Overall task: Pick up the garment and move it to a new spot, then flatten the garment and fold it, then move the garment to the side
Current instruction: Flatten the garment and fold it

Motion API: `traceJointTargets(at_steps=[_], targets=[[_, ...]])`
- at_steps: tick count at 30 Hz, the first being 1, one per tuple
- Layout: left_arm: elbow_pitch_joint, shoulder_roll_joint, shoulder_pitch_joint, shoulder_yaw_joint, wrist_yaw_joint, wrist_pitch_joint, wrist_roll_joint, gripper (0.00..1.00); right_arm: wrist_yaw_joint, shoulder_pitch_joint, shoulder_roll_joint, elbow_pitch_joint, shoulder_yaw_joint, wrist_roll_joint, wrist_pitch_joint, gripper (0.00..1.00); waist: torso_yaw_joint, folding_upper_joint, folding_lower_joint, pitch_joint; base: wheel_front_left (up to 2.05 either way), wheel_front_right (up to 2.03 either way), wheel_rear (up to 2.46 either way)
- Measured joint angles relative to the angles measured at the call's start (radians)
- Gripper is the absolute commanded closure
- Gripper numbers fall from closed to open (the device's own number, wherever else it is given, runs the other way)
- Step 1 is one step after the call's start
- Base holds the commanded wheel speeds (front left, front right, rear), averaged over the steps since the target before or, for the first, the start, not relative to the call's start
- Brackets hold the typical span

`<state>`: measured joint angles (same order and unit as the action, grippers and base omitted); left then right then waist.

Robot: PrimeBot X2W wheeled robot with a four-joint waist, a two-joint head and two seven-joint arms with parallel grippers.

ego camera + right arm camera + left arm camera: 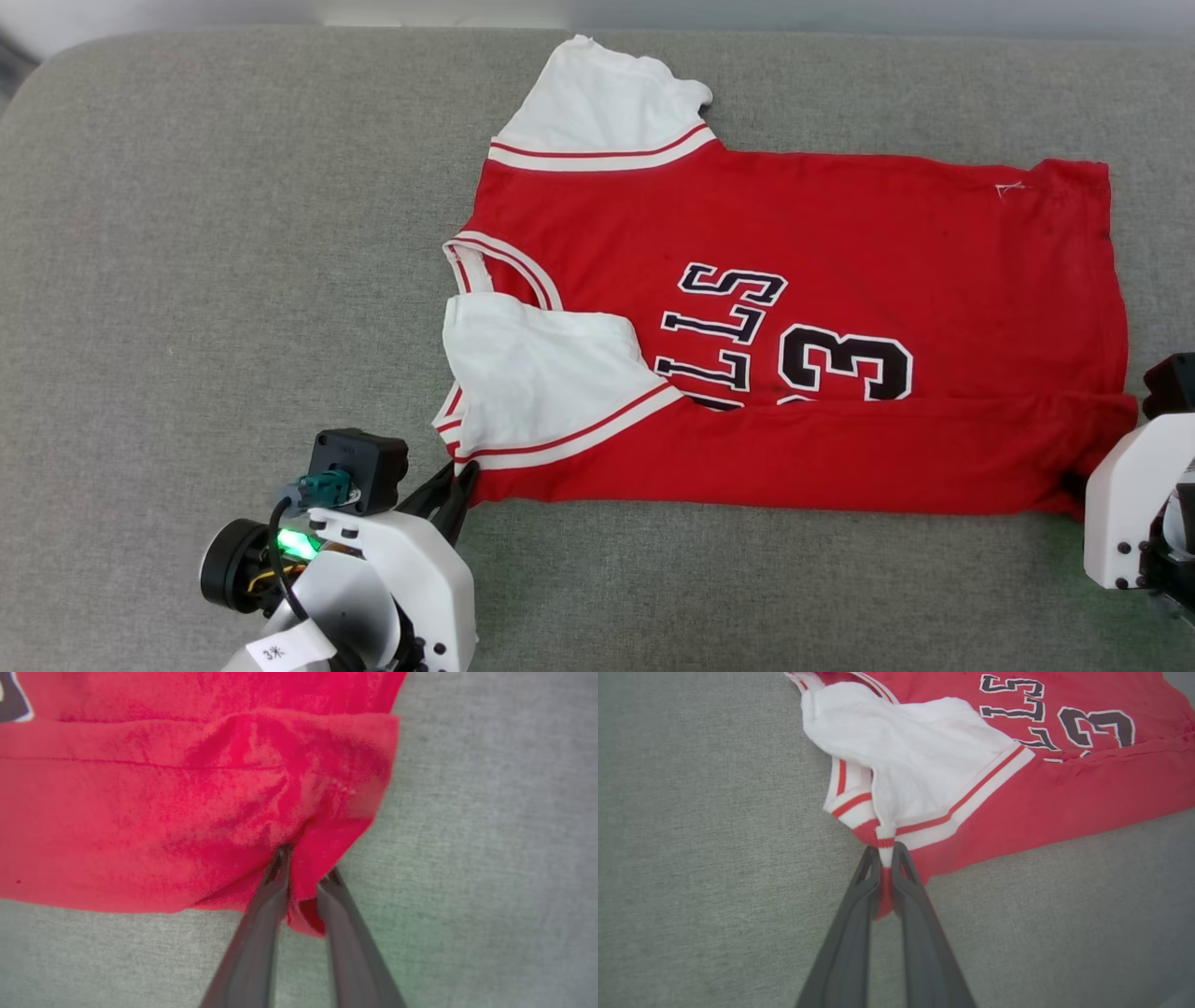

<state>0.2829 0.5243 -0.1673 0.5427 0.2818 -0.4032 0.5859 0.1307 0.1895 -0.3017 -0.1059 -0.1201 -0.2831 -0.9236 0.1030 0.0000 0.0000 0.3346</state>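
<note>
Left gripper [887, 848] clenched on a striped trim corner of the shirt [840, 233]. Right gripper [306, 863] astride a bunched red hem corner; cannot tell whether clamped. Shirt flat on grey cushion [187, 280], near edge folded over the front. Dark print [812, 350], partly covered: "LLS", "3".
</note>
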Motion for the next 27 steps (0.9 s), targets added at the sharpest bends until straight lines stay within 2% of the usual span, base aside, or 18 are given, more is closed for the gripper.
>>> traceJointTargets(at_steps=[7,13,22,27], targets=[[-0.041,0.009,0.023,-0.003,0.000,0.001,0.016,1.00,0.001,0.004,-0.012,-0.029,0.013,-0.036,0.011,1.00,-0.006,0.0000,0.0001,-0.034,0.00,0.00,0.00],[-0.057,0.034,0.079,-0.002,-0.006,0.002,0.035,1.00,0.001,-0.053,-0.021,-0.011,0.004,-0.062,0.016,1.00,-0.017,0.0000,0.0000,-0.095,0.00,0.00,0.00],[-0.032,0.100,0.217,0.014,-0.004,-0.015,0.061,1.00,0.001,-0.248,-0.035,0.113,-0.047,-0.105,-0.031,1.00,-0.030,0.0000,0.0000,-0.197,0.00,0.00,0.00],[-0.029,0.114,0.275,0.045,-0.007,-0.027,0.063,1.00,0.001,-0.356,-0.038,0.185,-0.061,-0.118,-0.064,1.00,-0.035,0.0000,-0.0001,-0.227,0.00,0.00,0.00]])
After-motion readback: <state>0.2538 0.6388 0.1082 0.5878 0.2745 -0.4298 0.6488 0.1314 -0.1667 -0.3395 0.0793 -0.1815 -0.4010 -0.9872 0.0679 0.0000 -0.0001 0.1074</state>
